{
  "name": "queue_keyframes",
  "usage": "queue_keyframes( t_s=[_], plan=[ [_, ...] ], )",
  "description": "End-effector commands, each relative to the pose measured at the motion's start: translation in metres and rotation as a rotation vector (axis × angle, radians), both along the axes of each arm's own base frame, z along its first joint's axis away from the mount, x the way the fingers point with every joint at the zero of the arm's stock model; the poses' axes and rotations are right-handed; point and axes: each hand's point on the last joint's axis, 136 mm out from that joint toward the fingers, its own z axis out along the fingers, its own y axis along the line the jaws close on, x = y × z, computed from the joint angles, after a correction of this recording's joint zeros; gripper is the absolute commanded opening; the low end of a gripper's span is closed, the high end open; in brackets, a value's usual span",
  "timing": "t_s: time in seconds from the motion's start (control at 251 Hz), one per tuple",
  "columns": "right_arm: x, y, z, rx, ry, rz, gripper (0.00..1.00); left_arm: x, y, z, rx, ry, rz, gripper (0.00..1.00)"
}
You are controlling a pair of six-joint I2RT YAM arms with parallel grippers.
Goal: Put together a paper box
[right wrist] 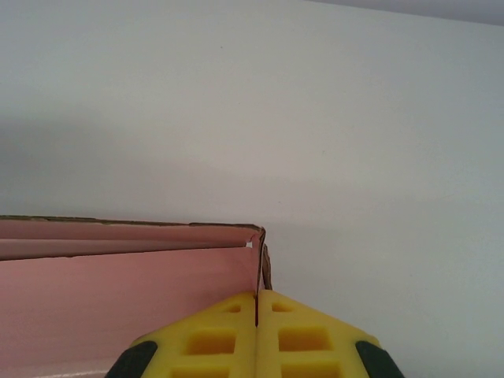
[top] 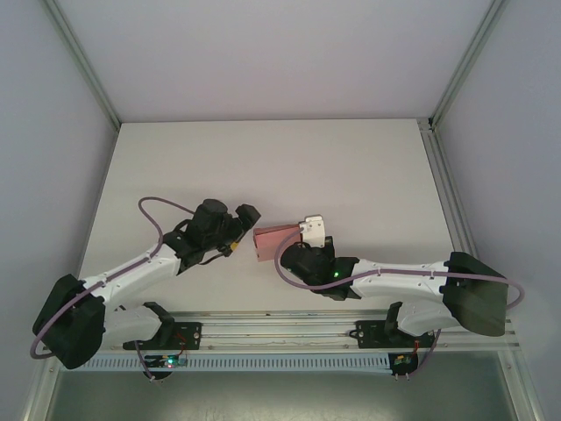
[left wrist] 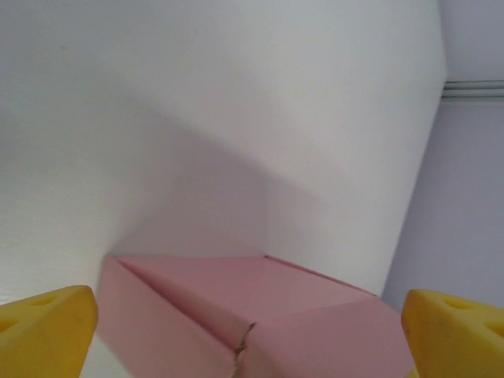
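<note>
Right fingers point(right wrist: 339, 335) pinch the pink paper box point(right wrist: 118, 291) by its thin wall; left fingers point(left wrist: 47, 331) spread.

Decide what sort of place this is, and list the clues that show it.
Likely a robotics lab work cell: a white table walled in by plain panels on aluminium framing, a left arm and right arm bolted at its near edge, a pink paper box.
</note>
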Motion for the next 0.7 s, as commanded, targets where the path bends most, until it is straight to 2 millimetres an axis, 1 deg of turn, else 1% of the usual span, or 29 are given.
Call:
queue_keyframes(
  t_s=[0.0, 0.104, 0.144, 0.164, 0.212, 0.255, 0.331, 0.459, 0.547, 0.627, 0.694],
  plan=[
    [-0.021, -0.006, -0.041, -0.099, 0.155, 0.067, 0.00, 0.005, -0.006, 0.002, -0.071, -0.014, 0.001, 0.88],
    [-0.020, -0.006, -0.040, -0.097, 0.149, 0.061, 0.00, -0.009, -0.008, -0.017, -0.073, 0.037, -0.020, 0.71],
    [-0.020, -0.007, -0.041, -0.098, 0.150, 0.057, 0.00, -0.014, -0.006, -0.027, -0.073, 0.063, -0.011, 0.64],
    [-0.020, -0.006, -0.041, -0.094, 0.151, 0.056, 0.00, -0.015, -0.006, -0.029, -0.079, 0.062, -0.008, 0.60],
    [-0.021, -0.007, -0.043, -0.092, 0.154, 0.052, 0.00, -0.019, -0.006, -0.035, -0.086, 0.069, -0.005, 0.56],
    [-0.021, -0.007, -0.044, -0.089, 0.160, 0.052, 0.00, -0.022, -0.008, -0.038, -0.085, 0.071, -0.017, 0.49],
    [-0.022, -0.007, -0.047, -0.088, 0.169, 0.051, 0.00, -0.029, -0.010, -0.044, -0.060, 0.081, -0.038, 0.43],
    [-0.023, -0.007, -0.049, -0.077, 0.177, 0.047, 0.00, -0.032, -0.014, -0.052, -0.065, 0.072, -0.050, 0.42],
    [-0.023, -0.007, -0.048, -0.072, 0.177, 0.046, 0.00, -0.034, -0.016, -0.059, -0.048, 0.089, -0.057, 0.34],
    [-0.024, -0.008, -0.049, -0.065, 0.178, 0.041, 0.00, -0.038, -0.015, -0.070, -0.007, 0.117, -0.072, 0.31],
    [-0.025, -0.009, -0.050, -0.054, 0.179, 0.040, 0.00, -0.045, -0.009, -0.084, 0.052, 0.156, -0.087, 0.29]
  ],
)
